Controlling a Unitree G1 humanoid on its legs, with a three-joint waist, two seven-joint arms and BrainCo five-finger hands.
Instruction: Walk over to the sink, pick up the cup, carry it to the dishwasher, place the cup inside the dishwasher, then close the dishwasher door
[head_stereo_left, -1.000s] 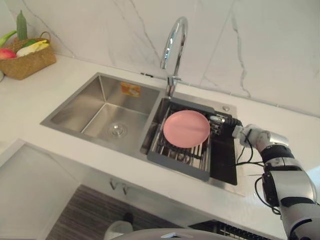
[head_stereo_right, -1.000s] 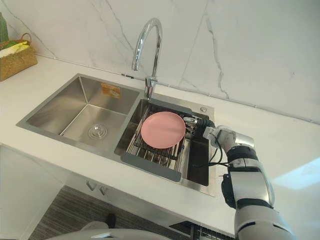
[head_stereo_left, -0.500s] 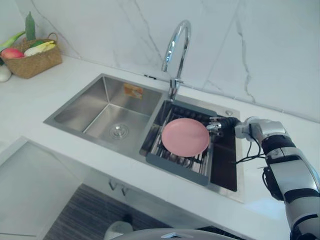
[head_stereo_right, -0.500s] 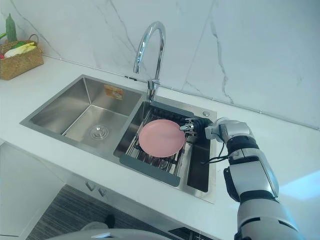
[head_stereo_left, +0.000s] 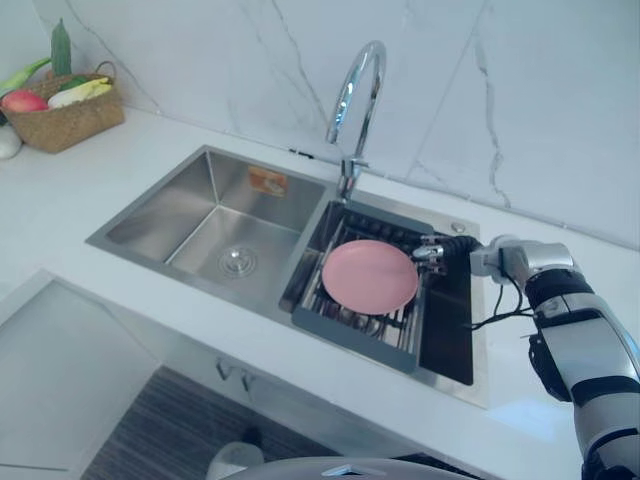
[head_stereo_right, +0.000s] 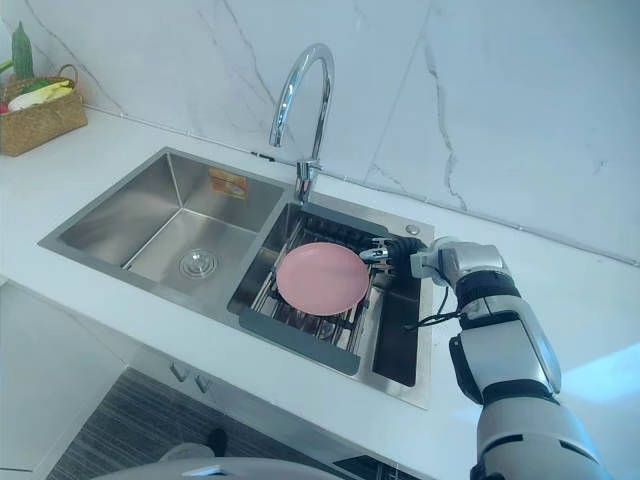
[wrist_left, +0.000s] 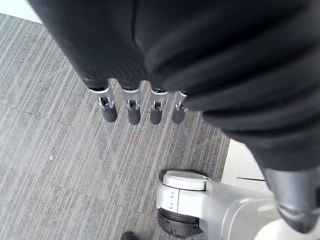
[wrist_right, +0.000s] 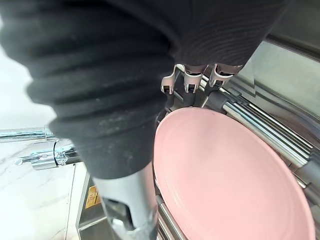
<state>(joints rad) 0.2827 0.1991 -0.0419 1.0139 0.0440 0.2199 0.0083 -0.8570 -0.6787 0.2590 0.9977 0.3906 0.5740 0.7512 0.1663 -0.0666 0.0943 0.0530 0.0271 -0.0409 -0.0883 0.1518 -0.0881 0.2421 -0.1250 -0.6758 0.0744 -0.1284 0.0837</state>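
Since 1 s ago: right hand (head_stereo_left: 440, 248) has edged a little further across the dish rack (head_stereo_left: 350, 322) toward the pink plate (head_stereo_left: 370, 277); plate itself has shifted a little toward the rack's front edge. Fingers (wrist_right: 192, 80) extended, thumb (wrist_right: 125, 200) apart, gripping nothing; tips at the plate's rim, contact not resolvable. Plate lies on the rack in the right basin of the sink (head_stereo_left: 450, 335), below the tap (head_stereo_left: 350, 90). Left hand (wrist_left: 130, 107) hangs over the striped floor (wrist_left: 50, 150), fingers straight. Wicker basket (head_stereo_left: 70, 115) sits far left on the counter (head_stereo_left: 60, 200).
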